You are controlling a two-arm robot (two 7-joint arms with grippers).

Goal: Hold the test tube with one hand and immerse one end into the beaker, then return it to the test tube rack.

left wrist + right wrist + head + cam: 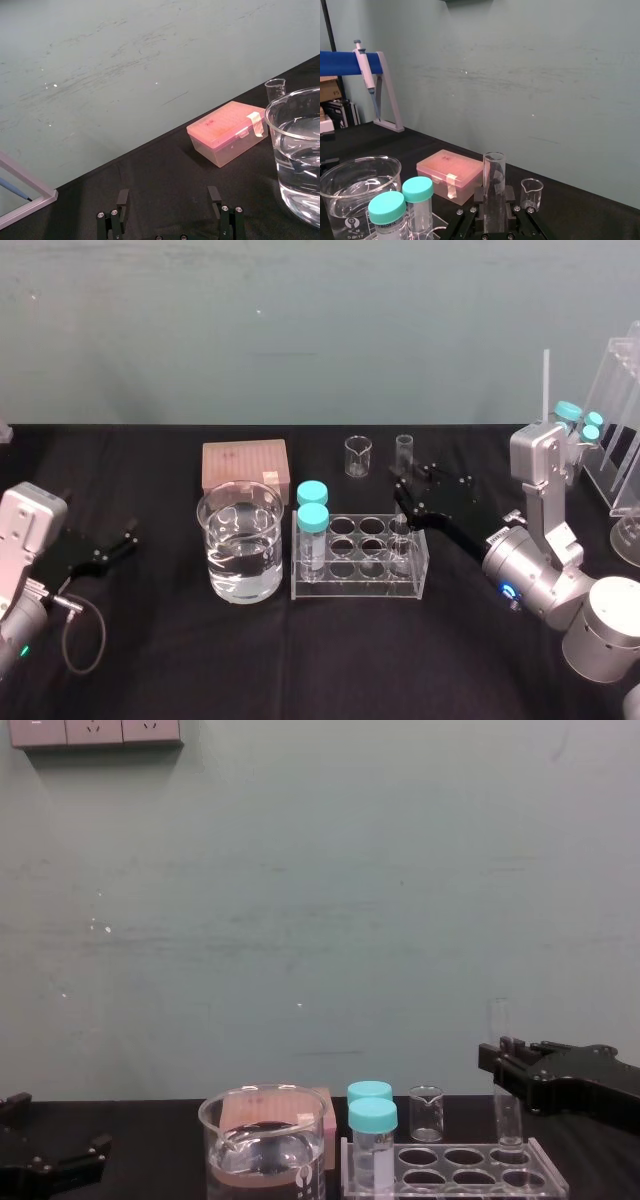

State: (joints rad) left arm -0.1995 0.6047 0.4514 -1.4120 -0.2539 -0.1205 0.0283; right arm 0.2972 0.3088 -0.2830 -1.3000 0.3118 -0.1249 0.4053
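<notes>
on the black table, right jaws apparently clasp the test tube.

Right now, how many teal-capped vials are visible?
5 vials: two in the test tube rack's left end; three far right beside the clear stand; more may be hidden.

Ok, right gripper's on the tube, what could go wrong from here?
The test tube, clamped in the right gripper, has its bottom in the test tube rack; swinging sideways before it clears could drag the rack. The teal-capped vials stand between it and the beaker; a low crossing could knock them. Left gripper idles open at left.
</notes>
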